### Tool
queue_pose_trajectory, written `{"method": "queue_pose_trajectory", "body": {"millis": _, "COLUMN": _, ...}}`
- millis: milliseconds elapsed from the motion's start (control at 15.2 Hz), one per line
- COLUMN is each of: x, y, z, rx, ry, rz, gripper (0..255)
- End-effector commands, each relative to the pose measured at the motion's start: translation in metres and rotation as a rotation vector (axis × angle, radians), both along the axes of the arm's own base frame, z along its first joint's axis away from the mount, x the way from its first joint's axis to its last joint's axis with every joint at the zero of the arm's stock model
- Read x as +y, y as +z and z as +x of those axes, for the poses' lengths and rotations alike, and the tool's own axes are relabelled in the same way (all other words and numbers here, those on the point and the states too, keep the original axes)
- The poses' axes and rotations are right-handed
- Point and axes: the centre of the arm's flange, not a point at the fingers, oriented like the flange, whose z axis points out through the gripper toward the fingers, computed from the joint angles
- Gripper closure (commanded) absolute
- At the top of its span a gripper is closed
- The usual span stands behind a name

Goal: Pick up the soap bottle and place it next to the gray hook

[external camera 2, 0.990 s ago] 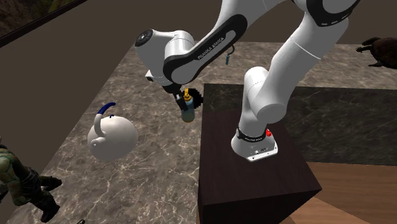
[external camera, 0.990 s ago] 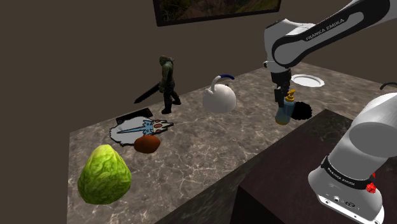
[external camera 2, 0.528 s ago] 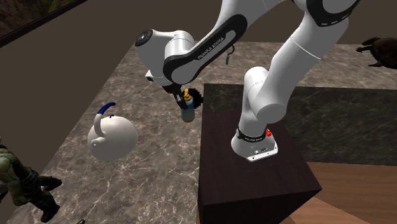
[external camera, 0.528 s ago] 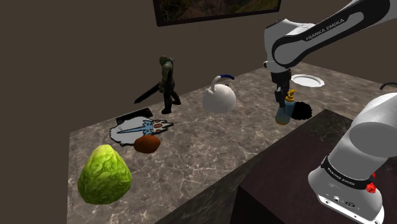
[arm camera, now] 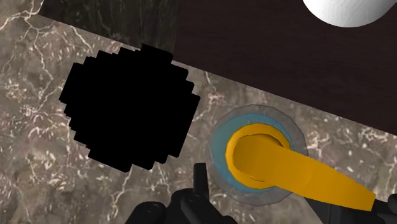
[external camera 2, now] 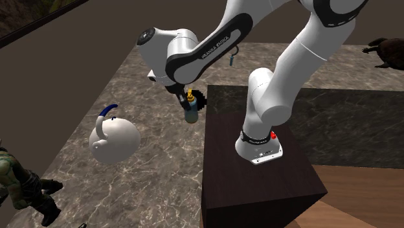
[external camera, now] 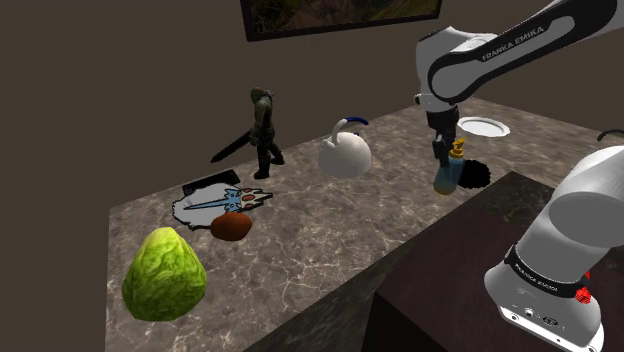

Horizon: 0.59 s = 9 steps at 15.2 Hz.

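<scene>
On the marble counter (external camera: 330, 235), starting from nine o'clock in the shoulder view, come a green leafy lump (external camera: 165, 275), a brown lump (external camera: 231, 226) and a white plaque bearing a sword (external camera: 215, 205). A soldier figurine (external camera: 264, 128) stands at the plaque's one o'clock, and a white kettle (external camera: 346, 155) with a blue handle comes next. Further on hangs my claw (external camera: 441, 152), right over the soap bottle (external camera: 448, 180). The bottle looks upright, close to the counter's near edge by my dark stand (external camera: 470, 270). A black toothed disc (external camera: 474, 175) sits just beside the bottle at its three o'clock, and a white plate (external camera: 484, 127) lies apart at one o'clock.

Along the claw (arm camera: 296, 191), my fingers (arm camera: 200, 181) stand wide, one on either side of the orange pump. One is near the collar and the other is clear of the body. I judge the approach done, with closing, lifting, carrying and setting down all left. I cannot make out the gray hook for certain.

The kettle hides its inside. The plate carries nothing I can see. The bottle's body is bluish, and I cannot tell how full it is.
</scene>
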Motion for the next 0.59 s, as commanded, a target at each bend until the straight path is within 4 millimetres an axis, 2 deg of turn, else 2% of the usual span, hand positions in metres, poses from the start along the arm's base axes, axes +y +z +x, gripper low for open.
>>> {"method": "queue_pose_trajectory", "body": {"millis": 0, "x": 0.0, "y": 0.009, "z": 0.0, "rx": 0.0, "ry": 0.0, "rz": 0.0, "gripper": 255}}
{"method": "queue_pose_trajectory", "body": {"millis": 528, "x": 0.0, "y": 0.052, "z": 0.0, "rx": 0.0, "ry": 0.0, "rz": 0.0, "gripper": 255}}
